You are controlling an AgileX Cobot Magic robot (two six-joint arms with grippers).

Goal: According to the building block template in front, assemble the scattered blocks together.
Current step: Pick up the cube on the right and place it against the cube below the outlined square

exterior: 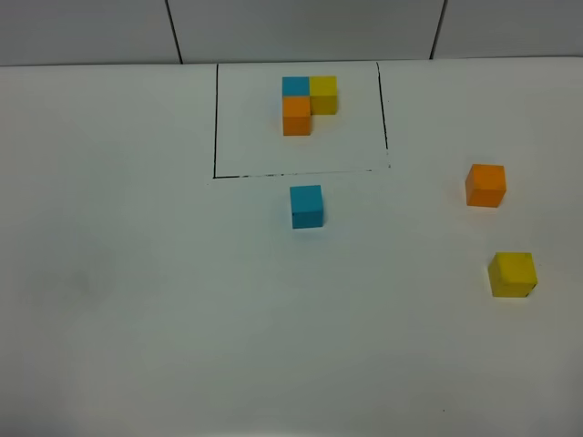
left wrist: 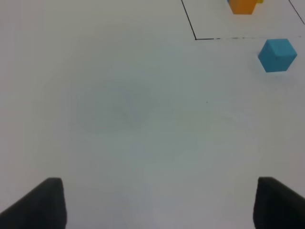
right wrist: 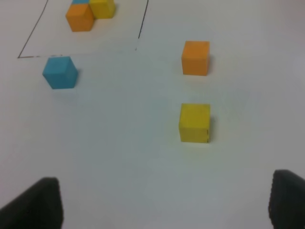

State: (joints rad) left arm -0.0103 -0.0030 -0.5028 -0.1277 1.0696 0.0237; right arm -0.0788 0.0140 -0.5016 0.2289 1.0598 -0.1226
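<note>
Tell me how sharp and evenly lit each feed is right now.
Exterior high: even, diffuse light, faint shadow beside the blue cube, no glare. Left wrist: slightly soft, table nearly featureless. Right wrist: yellow cube reasonably sharp, mild shadow.

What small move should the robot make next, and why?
Probably reach the right pincer toward the yellow block: it lies closest ahead of that open pincer, and the orange block and blue block sit apart, nothing yet arranged like the template.

One building block template [exterior: 308, 102] of three joined cubes, one blue, one yellow, one orange, one black outline [exterior: 216, 118], three scattered blocks [exterior: 307, 207] [exterior: 485, 185] [exterior: 512, 274], one blue, one orange, one yellow, six cubes in all
</note>
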